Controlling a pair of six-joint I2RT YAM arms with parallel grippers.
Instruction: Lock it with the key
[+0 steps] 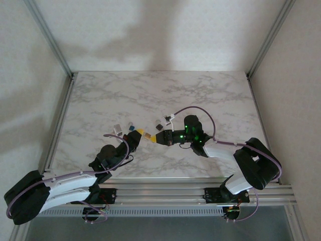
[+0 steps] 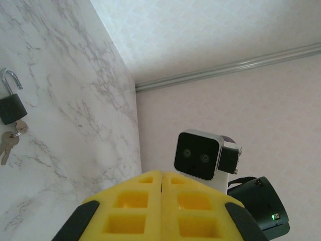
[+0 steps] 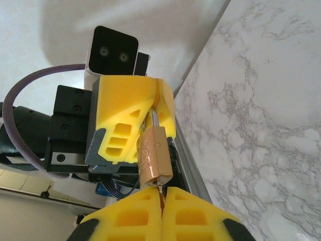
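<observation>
Left fingers (image 3: 158, 108) pinch brass padlock (image 3: 155, 155) shackle; right fingers (image 3: 163, 203) squeeze the key (image 3: 160, 189), blade mostly hidden.

My left pincer (image 1: 142, 133) and right pincer (image 1: 152, 137) stand nose to nose over the near middle of the white marble tabletop (image 1: 200, 95). Nothing passes between them: the square brass padlock (image 3: 155, 155) pinched in my left fingers and the thin metal key (image 3: 159, 191) clamped in my right ones close that gap. Just beyond lie a few small blue and dark bits (image 1: 131, 127). My left wrist view also finds a black padlock with raised shackle (image 2: 10, 108) beside a bunch of keys (image 2: 7, 143). The far half of the slab is bare. Grey aluminium posts (image 1: 50, 37) and pale walls (image 1: 165, 30) fence both sides.
</observation>
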